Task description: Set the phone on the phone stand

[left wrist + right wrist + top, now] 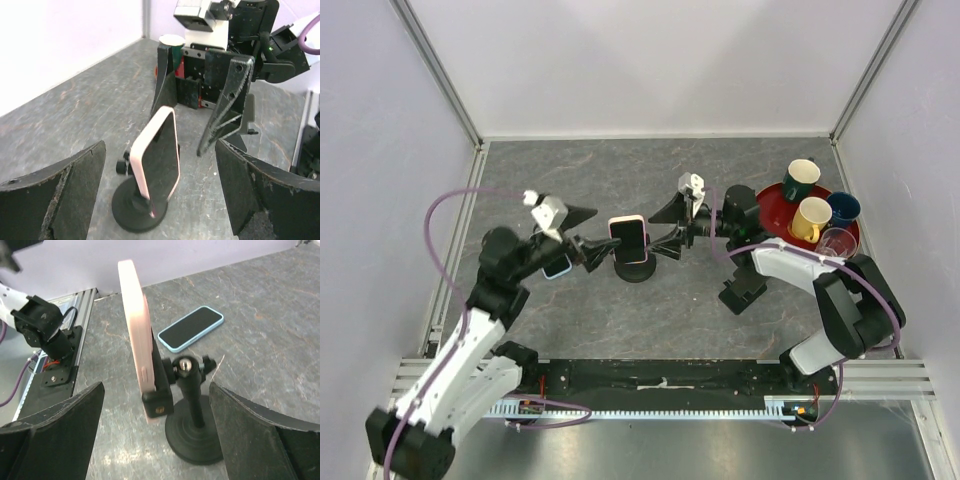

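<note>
The pink-cased phone (pixel 627 232) stands upright in the clamp of the black phone stand (pixel 637 269) at the table's middle. The left wrist view shows its dark screen (pixel 161 159) above the disc base (pixel 131 215). The right wrist view shows its pink side edge, the clamp gripping it, and the post and base (pixel 195 436). My left gripper (pixel 593 251) is open and empty just left of the phone, touching nothing. My right gripper (pixel 665 245) is open and empty just right of it. Each gripper's fingers stand wide on its own side of the stand.
A light-blue phone (pixel 191 328) lies flat left of the stand, partly under my left arm (pixel 558 266). A red tray (pixel 772 203) with several cups sits at the back right. A black folding wedge stand (pixel 742 290) sits near my right arm.
</note>
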Robot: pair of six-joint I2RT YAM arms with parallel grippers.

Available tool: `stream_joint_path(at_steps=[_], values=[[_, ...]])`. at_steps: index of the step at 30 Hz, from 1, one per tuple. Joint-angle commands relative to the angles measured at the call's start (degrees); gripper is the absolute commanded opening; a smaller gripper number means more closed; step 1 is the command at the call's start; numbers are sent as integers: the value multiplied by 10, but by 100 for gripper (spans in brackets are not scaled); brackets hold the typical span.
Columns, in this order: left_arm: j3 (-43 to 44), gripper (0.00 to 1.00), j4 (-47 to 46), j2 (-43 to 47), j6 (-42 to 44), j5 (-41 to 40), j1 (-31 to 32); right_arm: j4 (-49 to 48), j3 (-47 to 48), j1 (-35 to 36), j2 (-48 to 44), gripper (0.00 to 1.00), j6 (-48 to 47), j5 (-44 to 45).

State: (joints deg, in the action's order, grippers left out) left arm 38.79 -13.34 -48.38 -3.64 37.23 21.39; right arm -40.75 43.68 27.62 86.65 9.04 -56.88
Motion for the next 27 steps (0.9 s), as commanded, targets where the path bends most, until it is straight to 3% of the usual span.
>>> stream_joint_path(at_steps=[1,6,9,15,18,19,22,27], values=[[-85,97,6,148,-86,-138,-4,-4,63,17,32,91,3,23],[-129,96,60,213,-151,-150,-4,-69,98,35,68,88,85,2],[-174,95,21,222,-191,-147,-4,-57,119,52,84,82,86,4],[-182,92,-11,188,-239,-175,-4,-91,127,67,104,57,120,1],[-241,88,-97,158,-289,-163,-3,-138,120,67,101,34,159,15],[-258,86,-172,150,-300,-157,-3,-140,118,67,99,20,164,22],[-311,82,-271,97,-330,-155,8,-120,118,65,88,0,165,38],[-349,82,-436,-5,-279,-204,67,-109,113,49,77,0,171,34]])
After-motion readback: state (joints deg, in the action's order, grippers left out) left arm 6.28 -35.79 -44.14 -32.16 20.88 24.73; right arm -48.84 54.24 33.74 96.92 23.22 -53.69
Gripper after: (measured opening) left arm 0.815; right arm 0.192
